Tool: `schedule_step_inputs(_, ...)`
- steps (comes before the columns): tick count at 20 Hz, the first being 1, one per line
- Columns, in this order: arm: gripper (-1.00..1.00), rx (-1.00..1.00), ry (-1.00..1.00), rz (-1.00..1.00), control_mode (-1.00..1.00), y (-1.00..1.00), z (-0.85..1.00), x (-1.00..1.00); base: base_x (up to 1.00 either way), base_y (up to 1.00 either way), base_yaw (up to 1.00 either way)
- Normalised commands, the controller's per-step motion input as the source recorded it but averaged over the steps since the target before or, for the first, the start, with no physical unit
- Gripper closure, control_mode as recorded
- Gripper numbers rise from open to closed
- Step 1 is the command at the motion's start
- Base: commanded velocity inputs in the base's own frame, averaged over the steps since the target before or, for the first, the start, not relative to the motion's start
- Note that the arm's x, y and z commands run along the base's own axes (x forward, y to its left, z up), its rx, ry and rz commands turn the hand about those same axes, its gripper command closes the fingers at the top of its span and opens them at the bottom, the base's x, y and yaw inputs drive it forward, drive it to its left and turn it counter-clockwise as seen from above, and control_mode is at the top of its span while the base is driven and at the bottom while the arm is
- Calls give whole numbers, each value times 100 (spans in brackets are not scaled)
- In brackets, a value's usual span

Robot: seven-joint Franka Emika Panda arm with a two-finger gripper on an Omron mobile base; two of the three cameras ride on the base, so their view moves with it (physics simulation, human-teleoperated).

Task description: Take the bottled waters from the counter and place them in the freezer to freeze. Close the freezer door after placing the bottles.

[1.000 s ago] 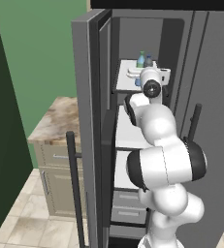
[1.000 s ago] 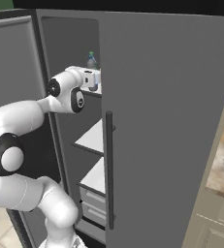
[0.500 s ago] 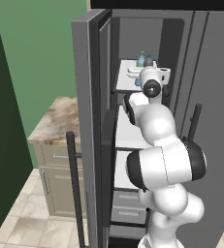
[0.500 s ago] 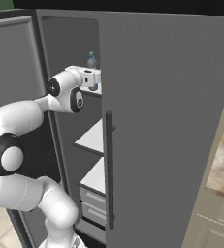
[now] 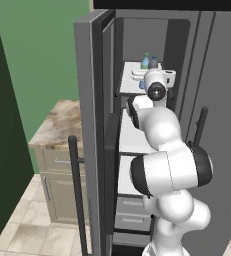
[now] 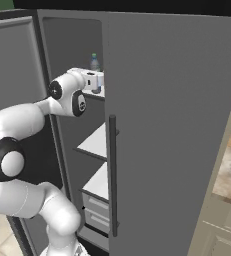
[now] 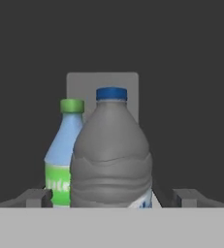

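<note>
Two bottles up on the top shelf [image 5: 128,86] of the freezer [image 5: 137,40], so the putting-in part looks done.

Far left, low down: the brown stone surface [image 5: 54,127], well apart from the bottles. Next along: the freezer door [image 5: 87,150], swung wide open, with its long dark handle [image 5: 77,200] on the outside. Then the white shelves inside, with the white arm reaching in at the top one.

Close up from the hand: green-capped bottle [image 7: 60,155] on the left and a bit further back. Grey bottle [image 7: 111,160] with the blue cap to the right of it and nearer, hiding part of the first. Cannot tell if touching.

Jaws spread wide, one tip on each side of the grey bottle, with a little gap on both sides. Pinching nothing.

Next, most likely: pull the hand straight back out, slow and level, so as not to bump the grey bottle over. Get the whole arm out of the doorway. Then go round to the door and push it shut.

Both bottles standing straight up, caps at the top, bottoms on the shelf. Long way up and down, no lean. Green label facing the hand.
</note>
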Motion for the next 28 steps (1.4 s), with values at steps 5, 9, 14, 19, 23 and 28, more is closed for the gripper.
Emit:
schedule_step_inputs(5,-100,0,0,0,-100,0,0,0,0,0,0)
schedule_step_inputs(9,-100,0,0,0,-100,6,16,-35,0,0,0)
schedule_step_inputs(14,-100,10,4,0,-100,0,39,-56,0,0,0)
schedule_step_inputs(19,-100,12,9,0,-100,0,37,-82,0,0,0)
schedule_step_inputs(23,-100,8,20,0,-100,8,11,-100,0,0,0)
schedule_step_inputs(28,-100,0,22,0,-100,21,11,-100,0,0,0)
